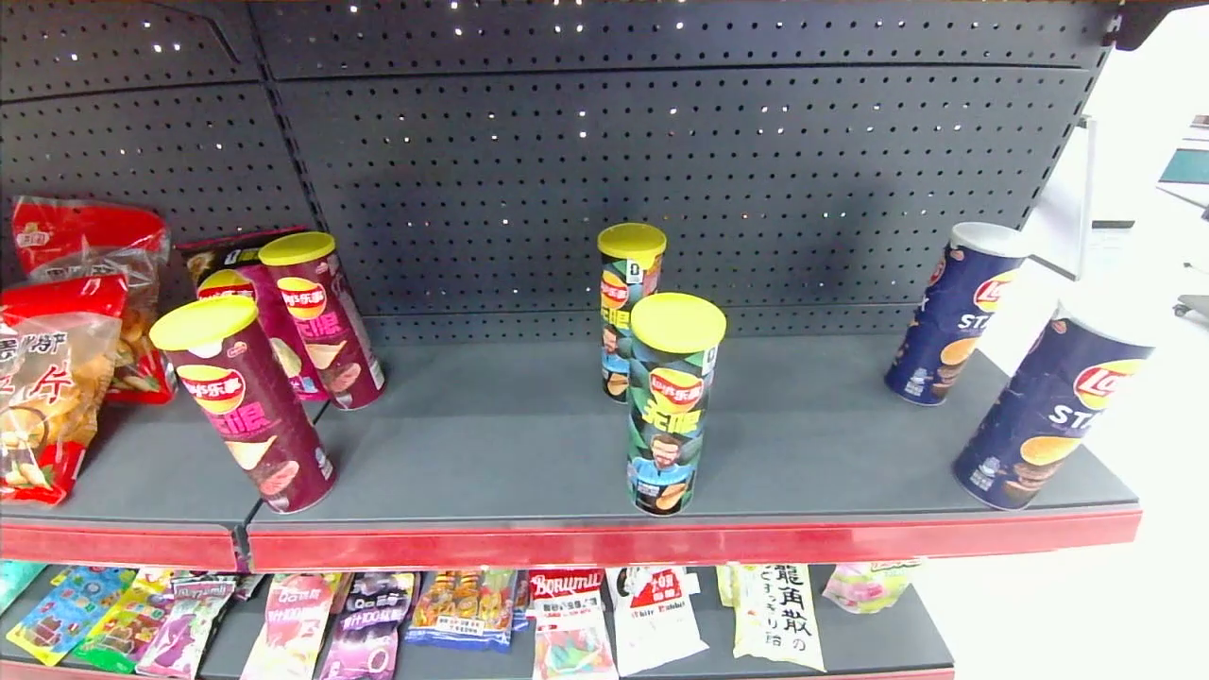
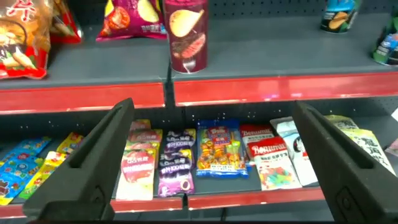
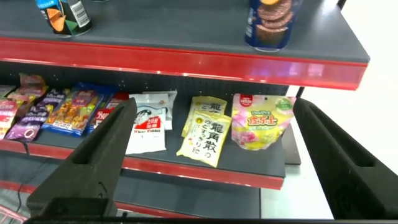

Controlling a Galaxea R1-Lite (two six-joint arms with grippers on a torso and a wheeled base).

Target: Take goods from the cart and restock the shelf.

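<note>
the left pincer is spread wide with nothing between its fingers, and the right pincer is spread just as wide and just as bare. both hang out in front of the lower tier. nearest the left one lie the sweet packets; nearest the right one, a yellow packet with a pink bag just beside it.

above these runs the red lip of the upper shelf. along its front stand a maroon can, a green can and a blue can, each on its base with its long axis vertical, well apart from one another.

we judge the restocking turns on the bare stretches between them. the left pincer sits below the stretch between maroon and green, the right below the one between green and blue. which way the cart lies from either pincer we cannot tell.

the wrist views give the pincers and the lower packets up close. the head view gives depth: a second can stands behind the green one, with the pegboard beyond.
</note>
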